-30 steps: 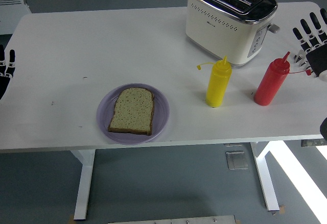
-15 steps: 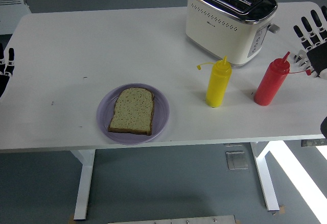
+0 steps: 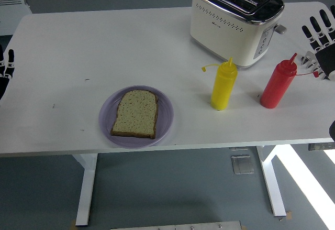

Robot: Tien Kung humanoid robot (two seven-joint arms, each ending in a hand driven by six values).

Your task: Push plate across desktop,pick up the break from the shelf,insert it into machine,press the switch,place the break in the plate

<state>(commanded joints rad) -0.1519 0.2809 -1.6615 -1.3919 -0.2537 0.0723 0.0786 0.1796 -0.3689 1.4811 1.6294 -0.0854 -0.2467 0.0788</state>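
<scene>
Slice of bread (image 3: 135, 114) flat on the purple plate (image 3: 164, 121), well to the left of the toaster (image 3: 234, 20) and closer to the table (image 3: 104, 52) edge. Yellow squeeze bottle (image 3: 224, 85) and red squeeze bottle (image 3: 278, 82) just in front of the toaster. Right hand (image 3: 321, 41) to the right of the toaster, fingers spread, holding nothing. Left hand (image 3: 5, 70) far left of the toaster, fingers straight, empty.

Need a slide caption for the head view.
Brown bread slice on round lilac plate; cream toaster behind yellow and red squeeze bottles.
</scene>
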